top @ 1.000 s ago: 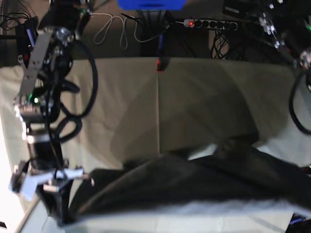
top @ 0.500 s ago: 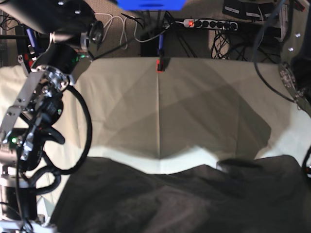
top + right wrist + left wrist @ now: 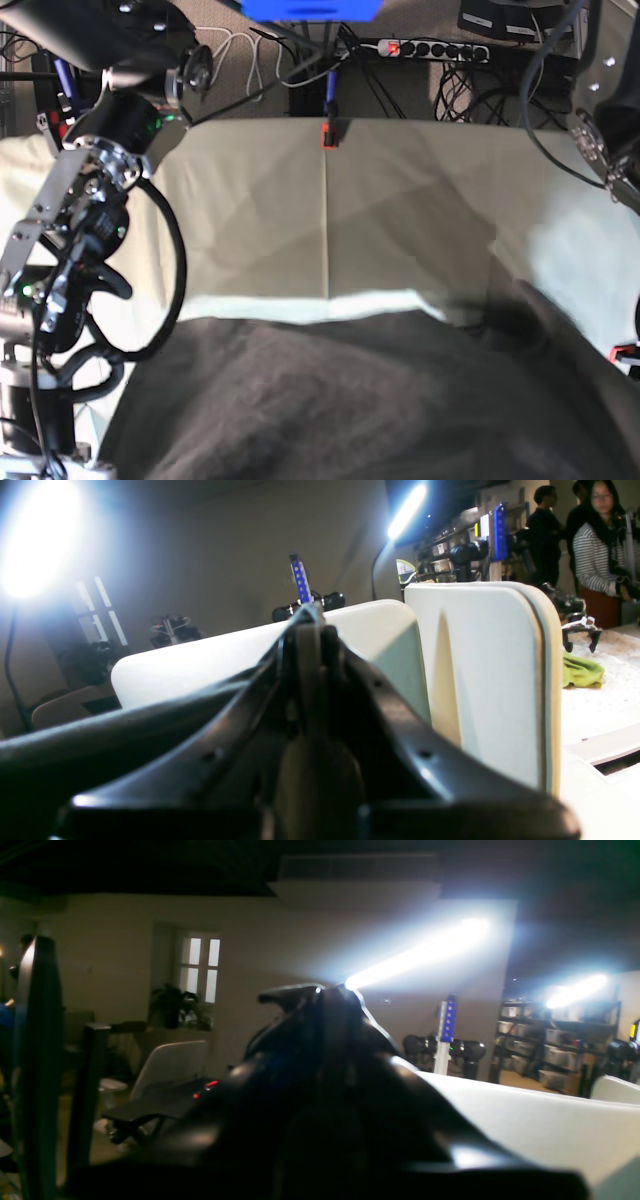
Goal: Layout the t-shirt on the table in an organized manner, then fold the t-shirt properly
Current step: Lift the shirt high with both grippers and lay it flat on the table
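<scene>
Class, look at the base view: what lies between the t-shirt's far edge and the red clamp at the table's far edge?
Only bare table cloth separates t-shirt and red clamp.

black-and-silver arm with looped black cables, green light, glossy black pincers.

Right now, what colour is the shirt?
Plain dark grey shirt, no pattern, over the pale green table. Shows best in the base view.

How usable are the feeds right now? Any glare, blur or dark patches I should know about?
Left wrist view: strip lights flare white, the left gripper is a dark silhouette.
Right wrist view: a lamp blooms at top left, and the right gripper is near and soft.
Base view: evenly lit; the t-shirt is slightly soft and shades the table.
</scene>
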`<act>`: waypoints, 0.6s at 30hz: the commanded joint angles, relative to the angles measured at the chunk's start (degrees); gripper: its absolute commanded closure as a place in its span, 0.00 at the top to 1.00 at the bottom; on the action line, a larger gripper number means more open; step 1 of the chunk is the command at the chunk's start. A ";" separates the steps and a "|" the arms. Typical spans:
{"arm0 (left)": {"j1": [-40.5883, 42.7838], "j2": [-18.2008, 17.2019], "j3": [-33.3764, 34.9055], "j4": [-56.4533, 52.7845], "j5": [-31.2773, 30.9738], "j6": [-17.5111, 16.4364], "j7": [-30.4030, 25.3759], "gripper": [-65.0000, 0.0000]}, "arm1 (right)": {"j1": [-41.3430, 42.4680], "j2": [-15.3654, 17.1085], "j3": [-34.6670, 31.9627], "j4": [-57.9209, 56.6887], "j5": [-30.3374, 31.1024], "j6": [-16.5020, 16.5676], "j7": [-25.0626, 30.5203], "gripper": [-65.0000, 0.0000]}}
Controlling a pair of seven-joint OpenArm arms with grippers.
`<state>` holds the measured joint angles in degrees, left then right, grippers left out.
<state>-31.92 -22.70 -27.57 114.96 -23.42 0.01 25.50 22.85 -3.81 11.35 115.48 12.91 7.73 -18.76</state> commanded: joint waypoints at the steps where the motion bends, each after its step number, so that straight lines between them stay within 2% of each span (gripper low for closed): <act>1: -1.53 -0.55 0.63 0.16 -0.10 -0.14 -1.36 0.00 | 1.54 -0.01 -0.15 -0.10 0.50 0.32 1.75 0.00; 5: -0.83 -0.47 5.46 -0.45 -0.01 0.21 -1.28 0.00 | 1.63 0.17 -0.06 -3.44 0.41 0.32 1.40 0.00; 8: -0.65 -0.38 8.72 -4.93 0.08 0.30 -1.28 0.00 | 3.48 0.34 0.12 -9.94 0.24 0.32 1.49 0.00; 12: -4.08 1.20 12.58 -16.45 0.08 0.30 -1.28 0.00 | 7.43 2.54 0.12 -20.32 0.15 0.32 1.58 0.00; 18: -12.08 4.19 13.11 -32.89 0.08 0.30 -1.28 0.01 | 14.82 6.41 0.21 -36.93 0.06 0.32 1.75 0.00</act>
<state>-41.43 -18.17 -14.57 80.77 -23.22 0.43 26.28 35.77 2.48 11.75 77.30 12.53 7.70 -18.74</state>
